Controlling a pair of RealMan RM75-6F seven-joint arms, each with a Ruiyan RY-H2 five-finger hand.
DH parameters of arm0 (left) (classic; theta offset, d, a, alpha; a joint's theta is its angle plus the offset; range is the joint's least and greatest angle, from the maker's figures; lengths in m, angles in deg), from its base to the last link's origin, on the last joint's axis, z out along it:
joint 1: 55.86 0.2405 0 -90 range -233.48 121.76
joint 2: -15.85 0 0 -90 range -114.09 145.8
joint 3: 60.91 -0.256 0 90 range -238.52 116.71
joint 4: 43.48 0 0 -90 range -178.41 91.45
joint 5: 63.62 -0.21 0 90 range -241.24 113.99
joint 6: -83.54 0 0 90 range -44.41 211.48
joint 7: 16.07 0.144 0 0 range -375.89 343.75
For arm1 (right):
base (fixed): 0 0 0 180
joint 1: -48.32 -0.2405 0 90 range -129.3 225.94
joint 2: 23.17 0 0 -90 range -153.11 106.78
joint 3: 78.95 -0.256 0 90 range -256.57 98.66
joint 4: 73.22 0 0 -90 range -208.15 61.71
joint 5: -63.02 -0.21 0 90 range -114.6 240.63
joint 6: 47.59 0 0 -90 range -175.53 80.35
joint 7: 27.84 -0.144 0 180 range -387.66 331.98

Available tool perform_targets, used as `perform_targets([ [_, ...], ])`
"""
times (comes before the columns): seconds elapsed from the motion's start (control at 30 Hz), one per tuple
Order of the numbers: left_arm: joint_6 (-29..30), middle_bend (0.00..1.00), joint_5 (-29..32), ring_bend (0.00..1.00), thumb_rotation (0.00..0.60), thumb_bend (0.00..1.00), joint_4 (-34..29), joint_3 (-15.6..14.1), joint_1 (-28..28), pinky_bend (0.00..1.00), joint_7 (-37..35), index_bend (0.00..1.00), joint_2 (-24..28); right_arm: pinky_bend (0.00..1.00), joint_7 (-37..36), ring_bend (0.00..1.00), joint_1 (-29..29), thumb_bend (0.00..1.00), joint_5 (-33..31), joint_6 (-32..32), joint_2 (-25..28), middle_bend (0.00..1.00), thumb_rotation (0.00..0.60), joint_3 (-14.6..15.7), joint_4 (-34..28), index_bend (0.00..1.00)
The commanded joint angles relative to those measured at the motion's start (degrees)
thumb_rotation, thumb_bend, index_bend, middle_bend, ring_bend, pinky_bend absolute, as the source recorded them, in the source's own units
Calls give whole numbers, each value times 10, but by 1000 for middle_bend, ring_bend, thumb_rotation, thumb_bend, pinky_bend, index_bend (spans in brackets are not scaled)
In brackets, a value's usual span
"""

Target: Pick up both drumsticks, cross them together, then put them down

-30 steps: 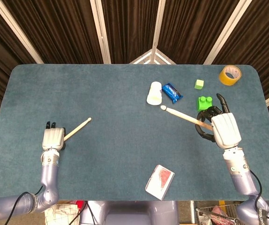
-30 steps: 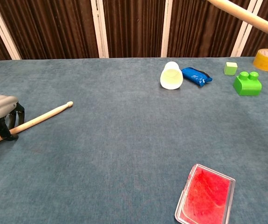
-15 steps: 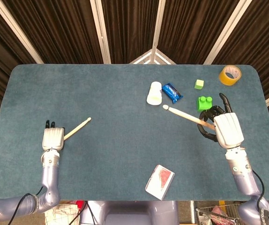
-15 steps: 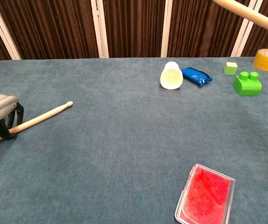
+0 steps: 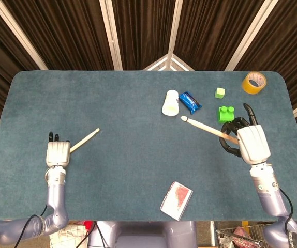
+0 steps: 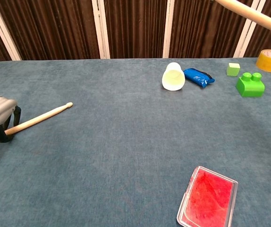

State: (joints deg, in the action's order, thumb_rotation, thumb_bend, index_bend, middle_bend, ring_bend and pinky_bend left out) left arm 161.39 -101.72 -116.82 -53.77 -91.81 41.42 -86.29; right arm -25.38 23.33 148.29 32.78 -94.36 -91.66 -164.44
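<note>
Head view puts the left robot hand (image 5: pixel 57 153) at the near left of the table (image 5: pixel 117 98), fingers curled round the butt of the left drumstick (image 5: pixel 85 140), whose tip points away to its right. Between both hands lie a clear case with red contents (image 5: pixel 176 200), a white cup (image 5: pixel 170 102) and a blue packet (image 5: pixel 190 102). The right robot hand (image 5: pixel 251 144) grips the right drumstick (image 5: pixel 206 128), tip angled leftward; a green brick (image 5: pixel 224 112) sits just beyond it.
</note>
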Motion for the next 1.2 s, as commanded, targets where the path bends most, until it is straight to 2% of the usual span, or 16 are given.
perform_targets([
  [0.03, 7, 499, -4, 145, 600, 421, 10, 1, 2, 56, 12, 454, -11, 10, -1, 429, 0, 447, 0, 0, 0, 631, 600, -1, 2, 712],
  [0.5, 21, 567, -49, 203, 600, 439, 44, -5, 10, 108, 27, 533, -39, 11, -6, 432, -1, 446, -2, -1, 8, 634, 600, -5, 0, 712],
  [0.8, 15, 576, -85, 214, 600, 444, 55, -6, 18, 112, 12, 544, -33, 10, -5, 433, -1, 446, -5, -4, 9, 635, 600, -5, -1, 712],
  [0.93, 0, 571, -124, 214, 600, 443, 61, -12, 23, 112, -38, 543, -20, 11, -3, 434, -1, 447, -5, -4, 9, 635, 600, -6, -1, 712],
  [1.2, -11, 570, -257, 214, 600, 444, 71, -43, 32, 118, -197, 545, 38, 11, 8, 433, -5, 447, -10, -6, 10, 635, 600, -12, -10, 712],
])
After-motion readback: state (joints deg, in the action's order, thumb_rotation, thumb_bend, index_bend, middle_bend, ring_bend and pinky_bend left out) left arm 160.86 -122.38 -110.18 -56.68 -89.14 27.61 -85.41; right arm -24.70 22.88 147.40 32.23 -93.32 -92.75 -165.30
